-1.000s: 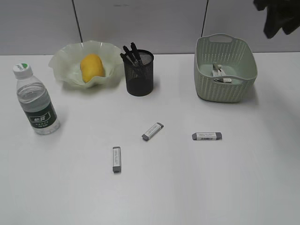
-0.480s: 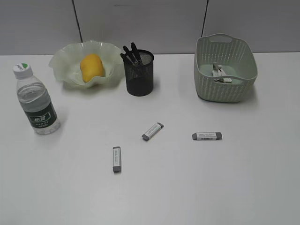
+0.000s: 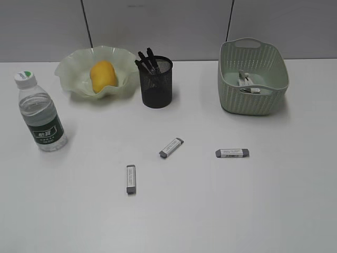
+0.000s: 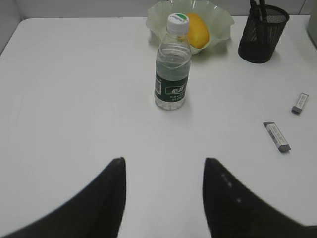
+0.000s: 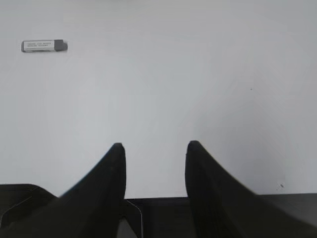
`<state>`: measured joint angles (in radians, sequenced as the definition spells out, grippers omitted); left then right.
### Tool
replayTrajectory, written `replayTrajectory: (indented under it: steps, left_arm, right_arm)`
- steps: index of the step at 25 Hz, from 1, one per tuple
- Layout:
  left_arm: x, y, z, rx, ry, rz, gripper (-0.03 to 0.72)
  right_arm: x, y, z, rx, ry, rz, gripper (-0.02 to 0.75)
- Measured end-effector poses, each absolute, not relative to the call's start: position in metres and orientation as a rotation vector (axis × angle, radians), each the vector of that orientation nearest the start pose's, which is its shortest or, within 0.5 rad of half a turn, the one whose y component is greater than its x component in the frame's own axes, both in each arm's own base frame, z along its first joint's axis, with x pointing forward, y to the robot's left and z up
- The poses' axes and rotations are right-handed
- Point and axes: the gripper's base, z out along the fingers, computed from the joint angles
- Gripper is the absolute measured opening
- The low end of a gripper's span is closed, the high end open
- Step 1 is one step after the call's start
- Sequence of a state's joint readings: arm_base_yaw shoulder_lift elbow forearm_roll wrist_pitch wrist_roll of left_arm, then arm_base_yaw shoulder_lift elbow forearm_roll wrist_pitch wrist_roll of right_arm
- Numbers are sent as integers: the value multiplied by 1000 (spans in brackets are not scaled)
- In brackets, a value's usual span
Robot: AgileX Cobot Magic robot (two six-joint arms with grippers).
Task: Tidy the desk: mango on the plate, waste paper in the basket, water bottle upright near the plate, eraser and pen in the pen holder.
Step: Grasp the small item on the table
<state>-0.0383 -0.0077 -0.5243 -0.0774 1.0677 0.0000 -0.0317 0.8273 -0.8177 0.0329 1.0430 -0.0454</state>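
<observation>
The right end effector (image 5: 154, 148) hangs agape and empty over the desk (image 5: 198, 74), an eraser (image 5: 44, 46) well apart.

White marks on the water bottle (image 4: 172, 74) label, too blurred to read

White desk (image 3: 263, 211) bears bottle (image 3: 40, 113), plate (image 3: 71, 71), pen holder (image 3: 156, 84), basket (image 3: 253, 95), three erasers (image 3: 171, 147).

Yellow-orange mango (image 3: 103, 75), pale green plate (image 3: 68, 71) (translucent), black mesh pen holder (image 3: 156, 87), sage-green basket (image 3: 253, 97).
</observation>
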Motion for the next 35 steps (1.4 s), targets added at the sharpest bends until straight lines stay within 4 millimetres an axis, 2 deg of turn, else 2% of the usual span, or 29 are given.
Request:
replayTrajectory:
  steps: [2,7,12,16,20,28,35]
  left_arm:
    - [-10,-6,284,44,2018,-116,384]
    - [-10,-6,284,44,2018,-116,383]
    - [-1,-6,284,43,2074,-116,386]
    - [6,-6,283,41,2118,-115,424]
    - [12,-7,283,54,2157,-108,460]
    - [31,-10,283,150,2277,-110,467]
    - [43,-15,308,326,2293,-128,482]
  right_arm:
    - [119,0,316,-4,2495,29,333]
    - [91,2,297,-4,2429,45,332]
    - [66,3,286,-27,2390,37,334]
    - [49,4,282,-45,2349,29,398]
    - [39,4,277,-46,2311,26,437]
    - [27,4,279,-53,2232,18,455]
    - [26,4,279,-57,2219,16,522]
